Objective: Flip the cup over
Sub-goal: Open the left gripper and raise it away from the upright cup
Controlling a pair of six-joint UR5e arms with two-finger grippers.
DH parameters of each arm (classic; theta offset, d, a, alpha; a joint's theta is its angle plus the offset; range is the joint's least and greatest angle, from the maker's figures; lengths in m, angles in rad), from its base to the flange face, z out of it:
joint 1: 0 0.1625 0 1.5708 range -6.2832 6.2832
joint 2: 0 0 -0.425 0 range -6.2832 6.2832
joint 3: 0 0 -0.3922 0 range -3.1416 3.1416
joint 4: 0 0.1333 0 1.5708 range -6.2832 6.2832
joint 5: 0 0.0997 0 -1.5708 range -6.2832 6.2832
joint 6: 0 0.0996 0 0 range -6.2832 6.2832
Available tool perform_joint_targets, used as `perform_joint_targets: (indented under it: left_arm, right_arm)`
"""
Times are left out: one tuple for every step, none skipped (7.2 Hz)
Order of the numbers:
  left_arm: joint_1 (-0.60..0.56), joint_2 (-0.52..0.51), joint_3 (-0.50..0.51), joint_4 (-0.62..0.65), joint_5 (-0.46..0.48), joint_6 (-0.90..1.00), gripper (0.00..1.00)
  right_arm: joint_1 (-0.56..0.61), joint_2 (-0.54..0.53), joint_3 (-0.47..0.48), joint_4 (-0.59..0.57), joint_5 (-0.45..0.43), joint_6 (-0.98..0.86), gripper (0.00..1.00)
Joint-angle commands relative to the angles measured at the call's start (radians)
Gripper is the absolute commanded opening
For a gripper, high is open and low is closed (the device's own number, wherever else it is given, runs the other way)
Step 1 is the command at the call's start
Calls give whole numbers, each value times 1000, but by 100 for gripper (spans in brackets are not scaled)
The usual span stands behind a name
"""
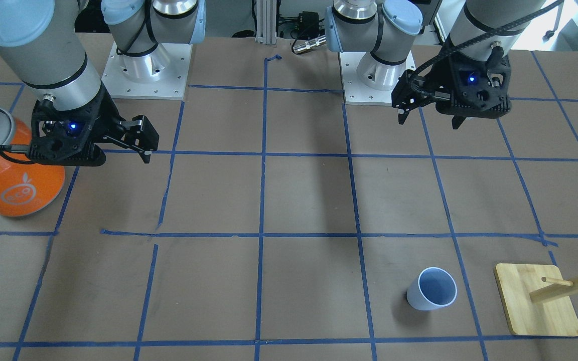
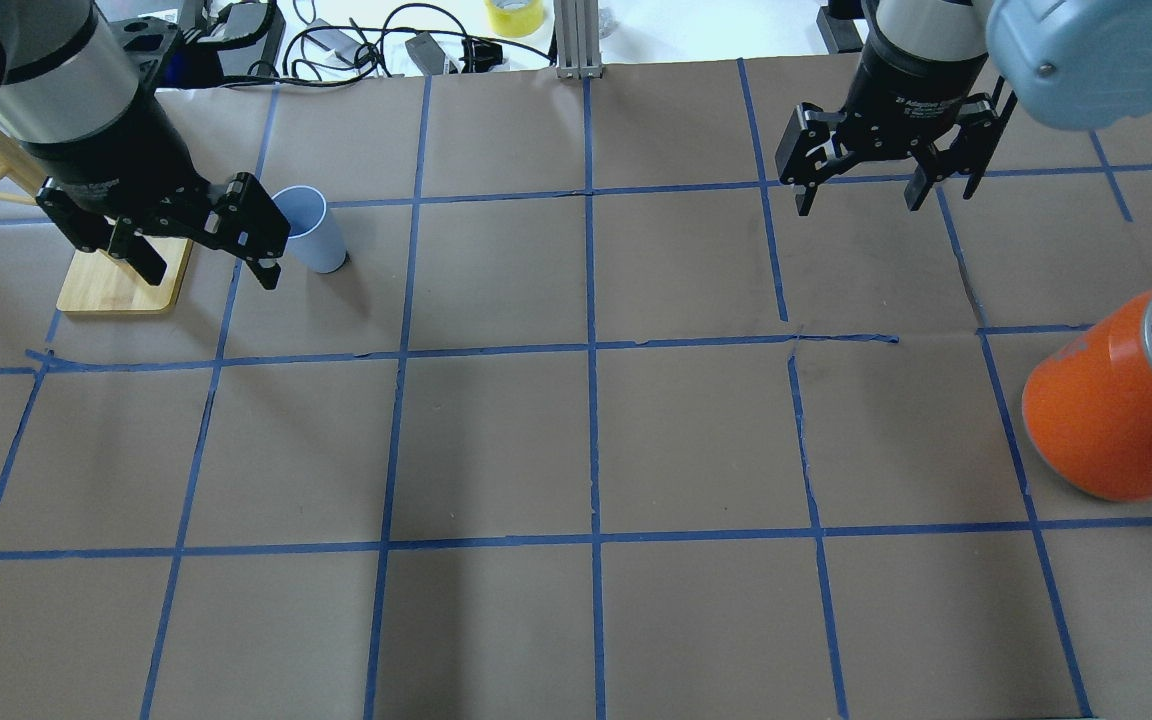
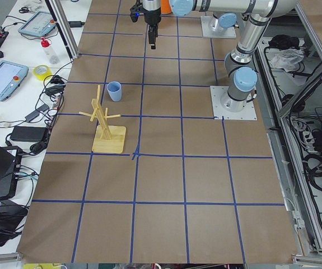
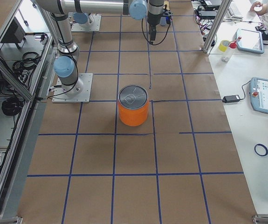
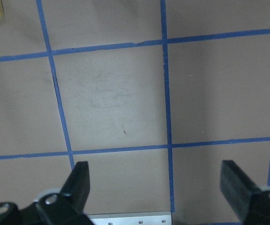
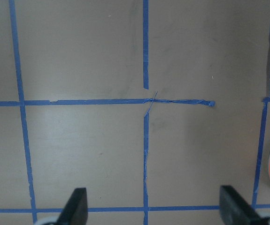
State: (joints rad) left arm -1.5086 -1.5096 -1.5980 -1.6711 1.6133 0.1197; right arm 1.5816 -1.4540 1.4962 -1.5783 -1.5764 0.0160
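Room: I see work desks (image 3: 7,78) with screens and wires along one long side of the table. They are well apart from the cup.
Table (image 2: 586,450): It is flat and covered in brown paper with blue tape lines (image 2: 496,350). I think the paper grips a little. The cup looks so light that one bump could still push it away or tip it.
Orange can (image 2: 1106,410): It is big and stands on the right arm's side, far from the cup. I do not think it will get in my way.
Wooden rack (image 1: 535,301): It stands near the cup. Its pegs (image 1: 557,282) stick out, so I should keep clear of them when I turn the cup.
Right gripper (image 2: 861,200): It is up in the air with its fingers wide apart and holds nothing.
Left gripper (image 2: 206,262): It is also up high with its fingers wide apart and empty. The cup is on this arm's side.
Cup (image 1: 432,289): It stands on the table with its mouth up, touching nothing else.
Cup feel: I think it is very light, thin and smooth, so it may slip or squash. I should squeeze softly.
Where to hold: I would take it from the side, across the middle of its wall. Then the wrist has room to roll it over.
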Motion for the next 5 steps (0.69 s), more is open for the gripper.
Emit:
perform_joint_targets:
  left_arm:
    - [1, 41, -49, 37, 0, -9, 100]
    - [7, 8, -8, 118, 28, -15, 100]
    - [8, -6, 31, 123, 34, -14, 100]
    - [8, -26, 46, 128, 31, -5, 100]
    - [7, -35, 41, 135, 24, -9, 100]
  right_arm:
    - [1, -35, 1, -2, -1, 5, 100]
    - [1, -36, 3, -2, -8, 9, 100]
    - [1, -36, 4, -3, -14, 6, 100]
    - [1, -34, 4, -3, -22, 5, 100]
    - [1, -32, 4, -2, -22, 7, 100]
